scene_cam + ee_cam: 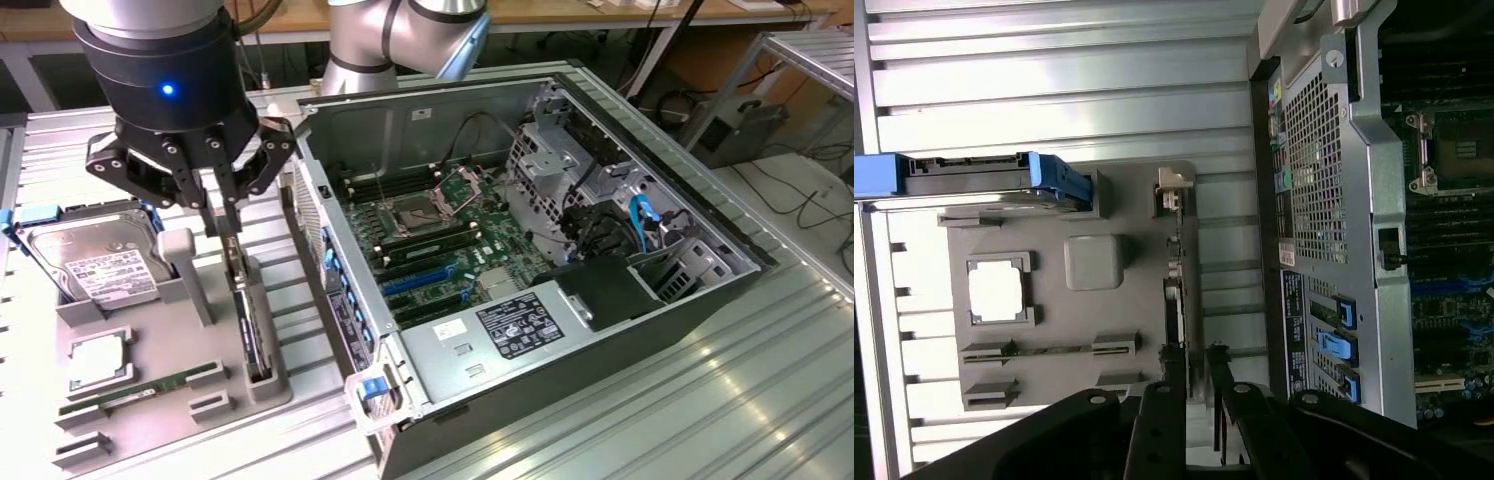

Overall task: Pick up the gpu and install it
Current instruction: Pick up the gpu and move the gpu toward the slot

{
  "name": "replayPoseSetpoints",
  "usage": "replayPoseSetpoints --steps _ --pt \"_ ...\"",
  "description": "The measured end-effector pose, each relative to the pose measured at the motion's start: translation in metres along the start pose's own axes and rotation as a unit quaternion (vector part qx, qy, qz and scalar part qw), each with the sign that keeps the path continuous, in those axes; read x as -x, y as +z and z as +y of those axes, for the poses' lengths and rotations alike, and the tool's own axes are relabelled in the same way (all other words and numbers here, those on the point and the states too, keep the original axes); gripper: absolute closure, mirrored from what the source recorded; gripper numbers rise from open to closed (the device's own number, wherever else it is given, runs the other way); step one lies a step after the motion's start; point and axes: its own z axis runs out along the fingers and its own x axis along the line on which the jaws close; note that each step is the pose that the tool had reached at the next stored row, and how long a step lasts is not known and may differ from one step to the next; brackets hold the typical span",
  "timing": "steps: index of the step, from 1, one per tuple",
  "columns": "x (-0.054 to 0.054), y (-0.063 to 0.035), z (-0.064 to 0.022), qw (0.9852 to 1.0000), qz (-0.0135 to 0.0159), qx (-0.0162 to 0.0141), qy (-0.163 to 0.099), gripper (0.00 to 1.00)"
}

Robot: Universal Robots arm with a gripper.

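Where the hand (223, 228) (1197, 360) hangs low over the gray tray (140, 345) (1054, 320), it sits right at the far end of the gpu (246, 310) (1174, 290). It is open just a little; whether it is opening or closing cannot be told. The gpu stands on edge in its slot along the tray's side nearest the open computer case (360, 130), running from under the hand towards the tray's near corner. At the tray's opposite side sits a hard drive (87, 260), in a holder on the tray.

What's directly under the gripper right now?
The gpu, standing on edge in a slot of the gray holder, is right below the gripper. Its lower edge is hidden in the slot, and the gripper covers the end of the card beneath it.
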Motion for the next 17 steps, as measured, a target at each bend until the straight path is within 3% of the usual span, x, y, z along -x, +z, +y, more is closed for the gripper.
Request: replayPoseSetpoints --steps 4,17 --pt "0.0 0.0051 -0.0007 1.0 -0.0001 -0.0008 0.0 0.58" --pt "-0.001 0.0361 -0.0103 1.0 0.0 -0.0008 0.0 0.58"
